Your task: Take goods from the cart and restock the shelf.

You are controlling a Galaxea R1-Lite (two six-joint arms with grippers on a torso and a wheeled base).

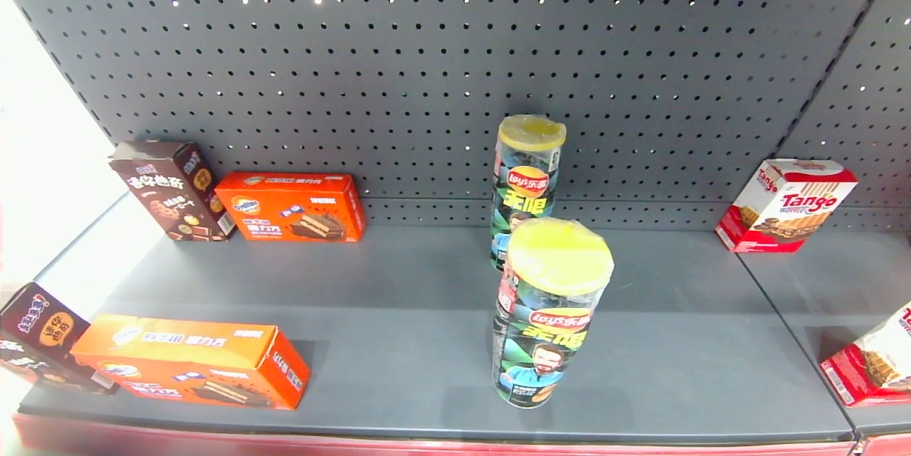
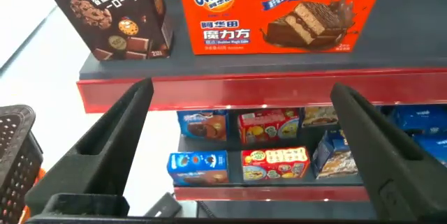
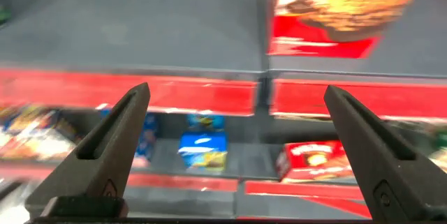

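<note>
Two chip cans with yellow lids stand upright mid-shelf on the grey shelf. The near can sits at 6 o'clock from the far can, which stands close to the pegboard back.

At 9 o'clock from the far can, we see a brown cookie box just beside an orange chocolate-wafer box. At 8 o'clock from the near can, a second brown box and a second orange box lie at the shelf's front edge. In the next bay, a red-and-white wafer box stands tilted at 3 o'clock, with another at 4 o'clock.

The wrist cameras add what the head camera cannot see. The left jaws are spread wide and empty, level with the shelf's red front lip. Beyond them a lower shelf carries blue and red biscuit packs, and a black mesh basket shows at the edge. The right jaws are also spread wide and empty, facing the red lip below the front wafer box, with blurred packs on the shelf beneath.
</note>
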